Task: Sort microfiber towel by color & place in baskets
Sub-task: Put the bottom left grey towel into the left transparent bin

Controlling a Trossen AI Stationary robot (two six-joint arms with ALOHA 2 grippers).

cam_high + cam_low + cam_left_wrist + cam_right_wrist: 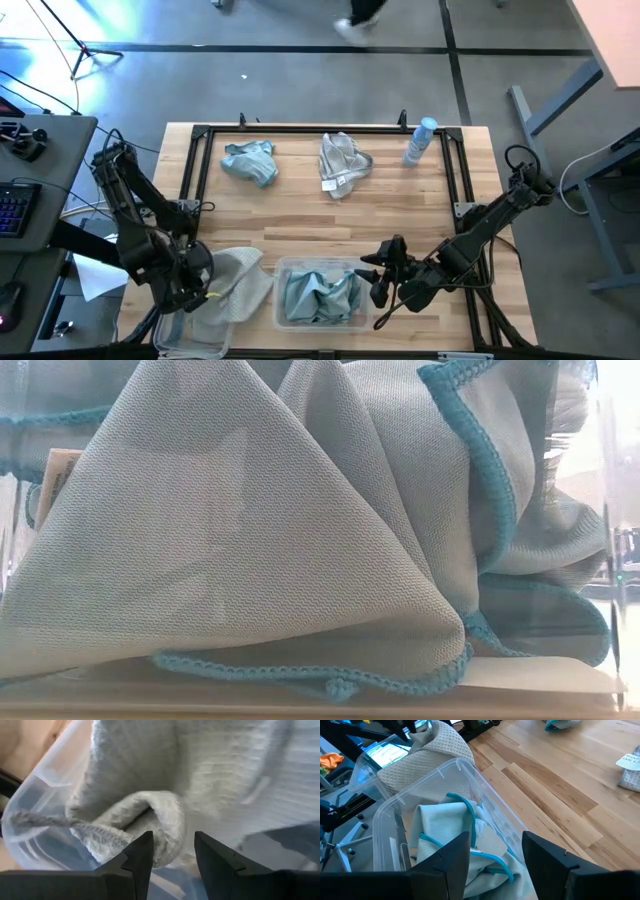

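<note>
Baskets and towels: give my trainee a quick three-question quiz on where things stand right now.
1. True or false: the blue-towel basket holds grey cloths.
2. How many towels lie loose on the table? A) two B) four
3. The left claw is at the ____ towel.

Key: 1 false, teal ones lie in it; 2 A, the teal towel and the grey towel by the bottle; 3 grey. The right claw waits open.

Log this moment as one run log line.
left gripper: open over grey towel at left basket | right gripper: open beside teal basket | two towels unsorted
</note>
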